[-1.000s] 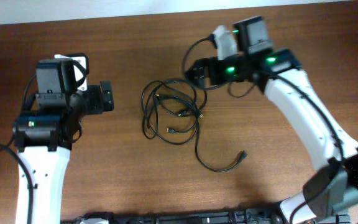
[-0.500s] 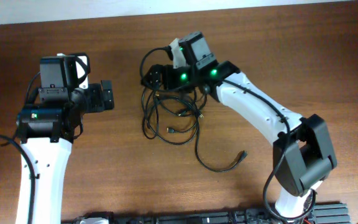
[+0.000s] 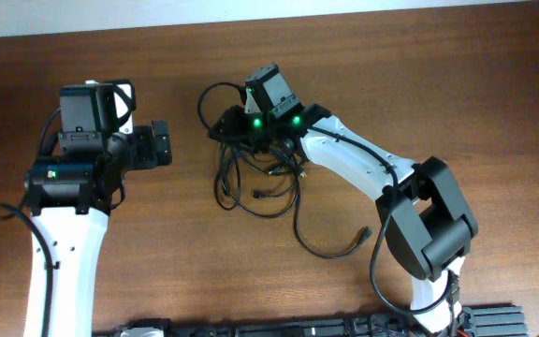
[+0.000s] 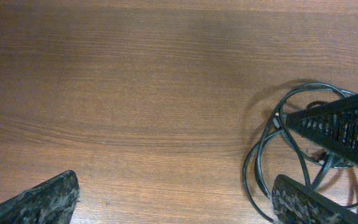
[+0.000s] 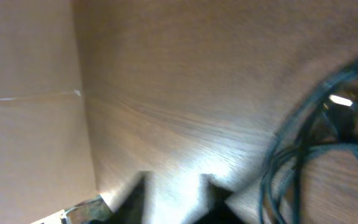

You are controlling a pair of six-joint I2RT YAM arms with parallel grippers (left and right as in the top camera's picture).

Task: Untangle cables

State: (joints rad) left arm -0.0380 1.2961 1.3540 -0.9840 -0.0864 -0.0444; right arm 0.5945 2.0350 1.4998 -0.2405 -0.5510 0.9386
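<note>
The cables [image 3: 255,178] lie as a tangle of thin black loops at the middle of the wooden table, with one loose end and plug [image 3: 367,234] trailing to the front right. My right gripper [image 3: 221,124] is down at the tangle's top left edge. In the right wrist view its fingers [image 5: 176,186] are blurred, bare wood shows in a narrowed gap between them, and the cables [image 5: 272,168] run just to their right. My left gripper [image 3: 162,145] stands open, left of the tangle. The left wrist view shows its fingers [image 4: 176,186] wide apart over bare wood, with cable loops [image 4: 245,174] by its right finger.
The right arm [image 3: 363,168] reaches across from the front right, over the tangle's upper part. One finger of the right gripper [image 4: 340,124] crosses the left wrist view above the loops. A dark rail [image 3: 298,329] runs along the table's front edge.
The right arm has swung left from the back right, down onto the tangle's top left edge, and its fingers have drawn closer together. The left arm has stayed still.
</note>
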